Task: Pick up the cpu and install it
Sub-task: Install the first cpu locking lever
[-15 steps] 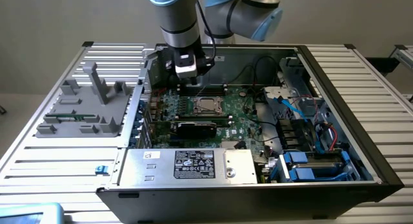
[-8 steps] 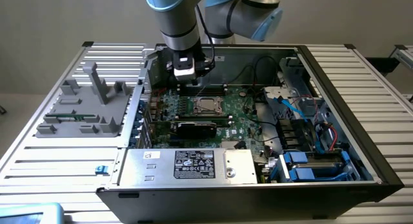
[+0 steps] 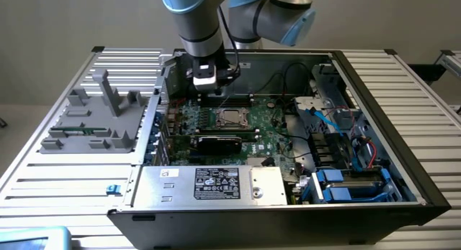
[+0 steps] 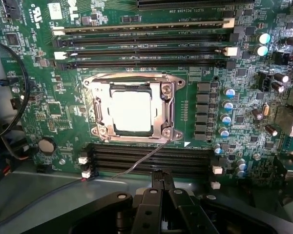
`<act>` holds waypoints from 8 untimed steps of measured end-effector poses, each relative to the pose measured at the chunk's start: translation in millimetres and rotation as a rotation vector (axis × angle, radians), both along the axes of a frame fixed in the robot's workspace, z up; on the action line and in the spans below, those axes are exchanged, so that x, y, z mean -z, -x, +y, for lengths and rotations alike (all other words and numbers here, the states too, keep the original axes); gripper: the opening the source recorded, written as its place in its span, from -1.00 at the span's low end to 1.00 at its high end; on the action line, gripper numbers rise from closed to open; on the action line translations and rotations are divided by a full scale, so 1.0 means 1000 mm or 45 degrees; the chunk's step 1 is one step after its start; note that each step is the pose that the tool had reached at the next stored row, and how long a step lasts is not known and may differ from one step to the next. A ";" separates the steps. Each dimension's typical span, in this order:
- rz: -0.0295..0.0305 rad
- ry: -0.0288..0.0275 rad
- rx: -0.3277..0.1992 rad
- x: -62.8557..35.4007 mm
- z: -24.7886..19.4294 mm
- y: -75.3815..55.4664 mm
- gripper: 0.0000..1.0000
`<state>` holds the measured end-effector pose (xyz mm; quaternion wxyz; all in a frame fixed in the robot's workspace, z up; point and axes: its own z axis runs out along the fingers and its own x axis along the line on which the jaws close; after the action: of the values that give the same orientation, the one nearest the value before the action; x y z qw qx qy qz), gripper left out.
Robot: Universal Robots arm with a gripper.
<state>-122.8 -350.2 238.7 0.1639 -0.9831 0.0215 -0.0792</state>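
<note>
The cpu (image 4: 132, 111), a flat square with a shiny silver top, lies inside the metal-framed socket (image 4: 169, 113) on the green motherboard (image 4: 44, 112). In the exterior view the cpu (image 3: 230, 117) sits mid-board inside the open computer case. My gripper (image 4: 162, 184) is shut with nothing between its fingers, and it hangs above the memory slots beside the socket. In the exterior view the gripper (image 3: 216, 91) hovers over the board's far edge, behind the socket. A thin socket lever (image 4: 142, 162) sticks out toward the gripper.
A large black card (image 3: 218, 142) lies across the board in front of the socket. The power supply (image 3: 209, 184) fills the case's front, and blue drive bays (image 3: 353, 184) and cables take the exterior view's right. A grey fixture (image 3: 94, 120) stands on the table at that view's left.
</note>
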 end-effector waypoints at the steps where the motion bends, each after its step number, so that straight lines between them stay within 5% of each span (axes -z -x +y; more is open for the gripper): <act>1: 0.0002 -0.0045 0.017 0.0005 0.0000 0.000 -0.77; 4: 0.0002 -0.0231 0.064 0.0025 0.0000 0.000 -0.77; 8: 0.0002 -0.0371 0.097 0.0052 0.0000 0.000 -0.77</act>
<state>-123.2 -350.2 233.5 0.1750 -0.9790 0.0603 -0.0850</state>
